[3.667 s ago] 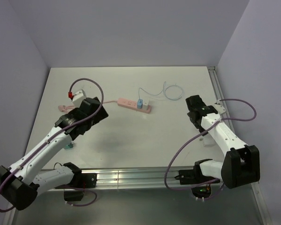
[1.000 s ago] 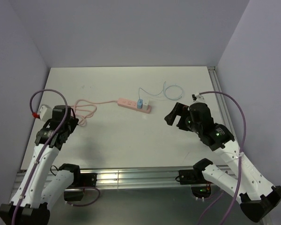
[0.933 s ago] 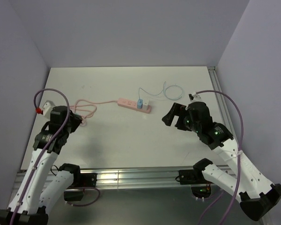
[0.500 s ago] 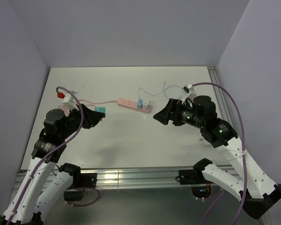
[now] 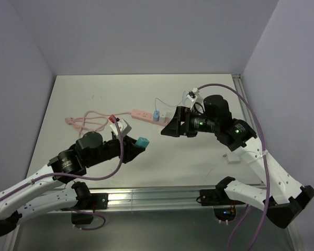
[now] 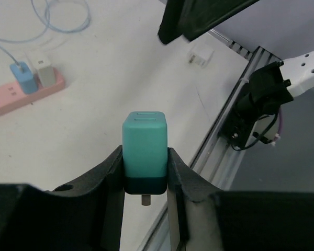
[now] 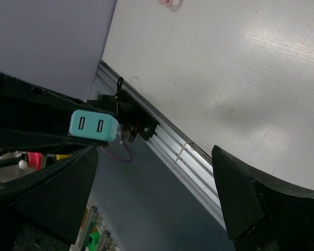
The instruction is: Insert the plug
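My left gripper (image 5: 139, 144) is shut on a teal charger plug (image 5: 142, 142), held above the table's near middle. In the left wrist view the teal plug (image 6: 145, 150) stands squeezed between both fingers (image 6: 111, 172), a metal prong showing under it. The right wrist view shows its face (image 7: 93, 127) with two USB ports. My right gripper (image 5: 170, 128) hangs open and empty over the table, facing the teal plug, just right of the pink power strip (image 5: 144, 114). A small light-blue plug (image 5: 155, 115) on a thin pale cable (image 5: 192, 102) sits in the strip.
A white plug (image 6: 44, 72) sits beside the light-blue one (image 6: 22, 77) in the strip (image 6: 10, 103). The strip's pink cord (image 5: 86, 119) loops at the left. A small white adapter (image 5: 231, 157) lies near the right front. The metal rail (image 5: 146, 197) edges the table.
My left arm has swung from the left edge in towards the middle, carrying the teal plug. My right arm has reached left towards the strip, its jaws still wide.
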You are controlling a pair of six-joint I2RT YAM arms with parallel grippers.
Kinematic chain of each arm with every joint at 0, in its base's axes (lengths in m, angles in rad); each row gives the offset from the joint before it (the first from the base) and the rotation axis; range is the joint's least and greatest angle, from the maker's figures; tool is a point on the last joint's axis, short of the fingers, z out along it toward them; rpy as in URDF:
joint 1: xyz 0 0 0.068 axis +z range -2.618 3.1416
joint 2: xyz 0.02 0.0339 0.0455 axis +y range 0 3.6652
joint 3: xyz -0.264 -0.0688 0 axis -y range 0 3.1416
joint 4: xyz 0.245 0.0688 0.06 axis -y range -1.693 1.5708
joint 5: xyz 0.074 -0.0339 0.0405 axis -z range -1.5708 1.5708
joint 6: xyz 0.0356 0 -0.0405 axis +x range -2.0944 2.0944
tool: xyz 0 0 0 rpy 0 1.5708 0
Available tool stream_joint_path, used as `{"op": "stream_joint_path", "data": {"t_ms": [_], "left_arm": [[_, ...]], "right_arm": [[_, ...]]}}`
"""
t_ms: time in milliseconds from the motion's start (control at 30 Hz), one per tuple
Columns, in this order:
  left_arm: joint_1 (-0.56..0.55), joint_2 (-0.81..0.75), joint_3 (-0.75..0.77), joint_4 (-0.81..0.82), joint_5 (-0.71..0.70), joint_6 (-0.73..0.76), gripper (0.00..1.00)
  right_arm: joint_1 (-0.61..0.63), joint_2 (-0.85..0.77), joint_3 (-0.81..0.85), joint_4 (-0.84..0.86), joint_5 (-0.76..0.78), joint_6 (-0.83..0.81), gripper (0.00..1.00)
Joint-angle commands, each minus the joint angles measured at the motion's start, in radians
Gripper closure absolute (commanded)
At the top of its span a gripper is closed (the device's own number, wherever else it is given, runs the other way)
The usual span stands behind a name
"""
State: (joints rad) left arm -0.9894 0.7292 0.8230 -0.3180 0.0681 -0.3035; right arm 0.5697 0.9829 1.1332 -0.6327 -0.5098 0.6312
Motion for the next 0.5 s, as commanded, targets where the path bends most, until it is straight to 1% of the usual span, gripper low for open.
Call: {"op": "stream_joint_path", "data": {"t_ms": [0, 33, 100, 133, 233, 333, 467], "left_arm": [[-0.096, -0.005, -0.002, 0.141, -0.23, 0.133, 0.99], [-0.133, -0.01, -0.022, 0.158, -0.235, 0.154, 0.99], [-0.172, -0.01, -0.038, 0.197, -0.301, 0.199, 0.99], [-0.208, -0.007, -0.036, 0.195, -0.324, 0.213, 0.99], [-0.261, 0.027, -0.016, 0.169, -0.375, 0.262, 1.0], [-0.293, 0.055, -0.001, 0.149, -0.413, 0.291, 1.0], [-0.305, 0.044, -0.016, 0.168, -0.396, 0.333, 0.99]], "right_arm": [[0.042, 0.043, 0.082, -0.047, -0.03, 0.031, 0.04], [0.054, 0.068, 0.103, -0.047, -0.036, 0.036, 0.05], [0.093, 0.109, 0.14, -0.07, -0.056, 0.03, 0.08], [0.105, 0.12, 0.148, -0.077, -0.056, 0.032, 0.09], [0.151, 0.145, 0.163, -0.073, -0.07, 0.041, 0.09], [0.176, 0.18, 0.204, -0.104, -0.067, 0.018, 0.1], [0.214, 0.232, 0.258, -0.163, -0.056, -0.034, 0.14]]}}
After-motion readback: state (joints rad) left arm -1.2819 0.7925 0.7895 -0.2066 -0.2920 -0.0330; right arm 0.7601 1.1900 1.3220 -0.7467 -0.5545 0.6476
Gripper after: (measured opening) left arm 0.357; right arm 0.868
